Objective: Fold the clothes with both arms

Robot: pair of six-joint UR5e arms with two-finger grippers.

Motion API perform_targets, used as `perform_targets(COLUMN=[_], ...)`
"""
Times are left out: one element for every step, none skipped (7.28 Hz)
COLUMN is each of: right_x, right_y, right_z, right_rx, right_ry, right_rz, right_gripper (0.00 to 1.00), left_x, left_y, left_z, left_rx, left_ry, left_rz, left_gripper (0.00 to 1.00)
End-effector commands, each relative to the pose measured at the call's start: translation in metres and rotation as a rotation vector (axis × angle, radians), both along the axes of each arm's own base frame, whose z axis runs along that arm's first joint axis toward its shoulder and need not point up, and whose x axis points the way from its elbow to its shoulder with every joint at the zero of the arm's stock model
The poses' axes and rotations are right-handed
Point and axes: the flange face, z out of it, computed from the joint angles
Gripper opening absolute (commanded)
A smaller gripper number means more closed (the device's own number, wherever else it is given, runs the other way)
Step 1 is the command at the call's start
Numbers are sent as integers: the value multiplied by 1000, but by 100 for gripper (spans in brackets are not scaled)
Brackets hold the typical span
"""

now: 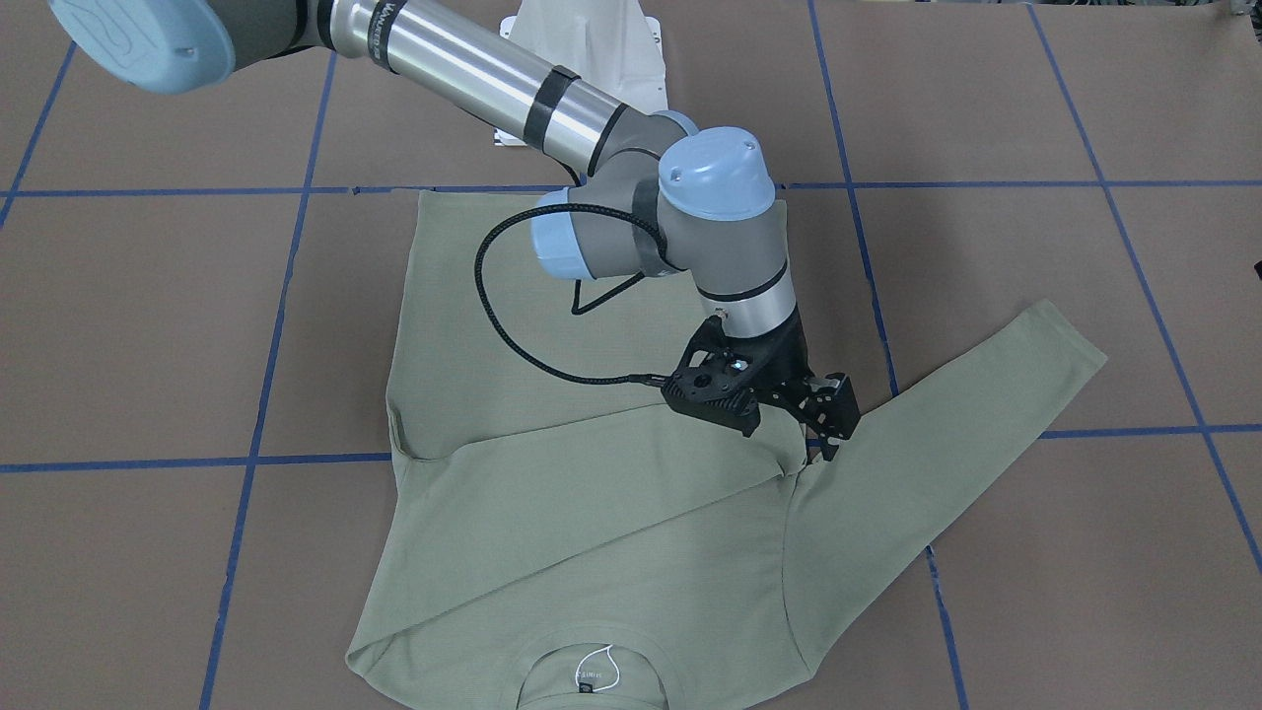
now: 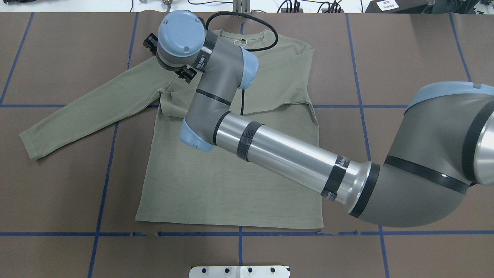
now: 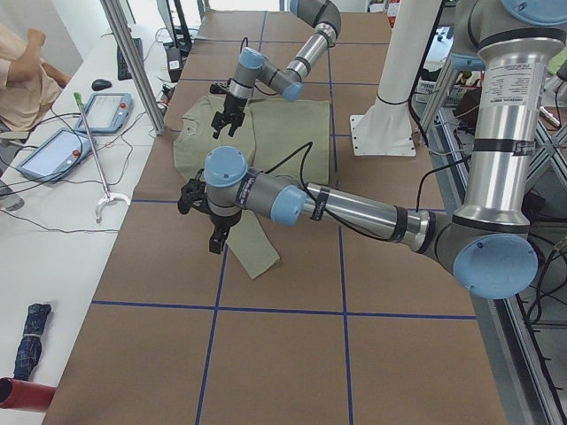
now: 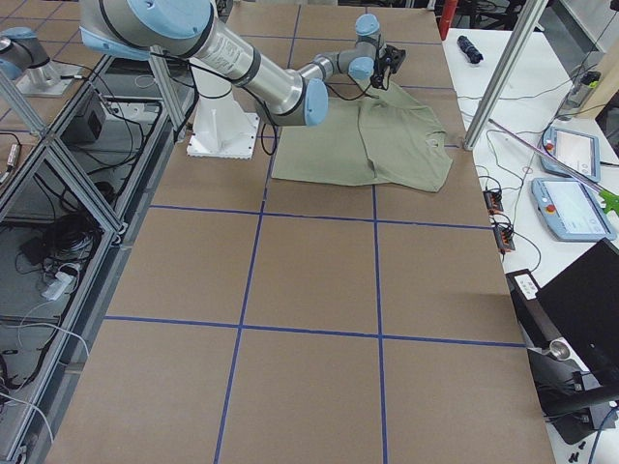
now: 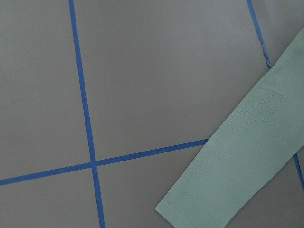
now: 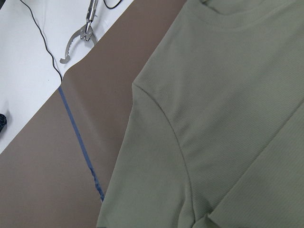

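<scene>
**Shirt half folded on the taped tabletop, right hand above the armpit**

You look at a brown tabletop point(image 2: 405, 46) that blue tape point(image 2: 58, 234) divides into large squares. The white pedestal point(image 2: 239, 271) stands at the robot's edge. The sage-green shirt point(image 2: 200, 193) lies flat in front of the pedestal. Its hem is toward the robot's edge and its neck toward the far edge, on your side. The white loop point(image 1: 596, 671) of the label shows inside the neck. The folded sleeve point(image 1: 592, 513), the one on the robot's right side, lies slantwise across the chest. The stretched sleeve point(image 2: 88, 112) points toward the left end of the tabletop, and its cuff point(image 5: 190, 209) rests near a crossing of the tape lines.

The right arm point(image 2: 285, 154) reaches over the shirt body. The right hand point(image 1: 831, 434) points down at the armpit of the stretched sleeve, where the cloth is a little puckered. Its tip is well above the cloth, and the fingers are wide apart, with no cloth between them. The left arm point(image 3: 354, 208) comes in over the left end, and the left hand point(image 3: 213, 237) hangs above the tabletop near the cuff. It is wide open too.

Along your edge runs a white side table point(image 3: 53, 221) with two control tablets point(image 3: 106, 111), a long grabber tool point(image 3: 93, 150) and cables. A person's arm point(image 3: 22, 84) shows at the far end of it. A metal post point(image 3: 133, 62) stands between it and the tabletop.
</scene>
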Motion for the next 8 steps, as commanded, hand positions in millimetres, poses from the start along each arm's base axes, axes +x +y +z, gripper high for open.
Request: perform_targets(right_x=[80,101,123,153,172,173,172,171], right_y=[-2,10,23,42,50,51,53,53], right_z=[64,84,110,137,148,150,153,153], right_rx=[-11,-20,-28,-14,-2,-3,-5,-6], right_ry=[-54,-50,-43,-53,-56,-55,-52,-53], right_rz=[-57,-63,-64,-61,-55,-55,-56,-56], right_gripper=[94,98,98,99,99,99,99,99], left_x=[53,63,82,101,115,120,126,137], left_y=[-8,-11,-7,-9,-8,-13,-11,-7], left_z=[60,90,118,124,135,140,150,154], left_rx=[-24,-90,-137,-161,-183,-183,-191,-201], left_ry=[35,45,25,23,17,17,15,12], left_rz=[6,-7,23,48,72,78,94,111], left_gripper=[100,100,100,99,93,89,81,70])
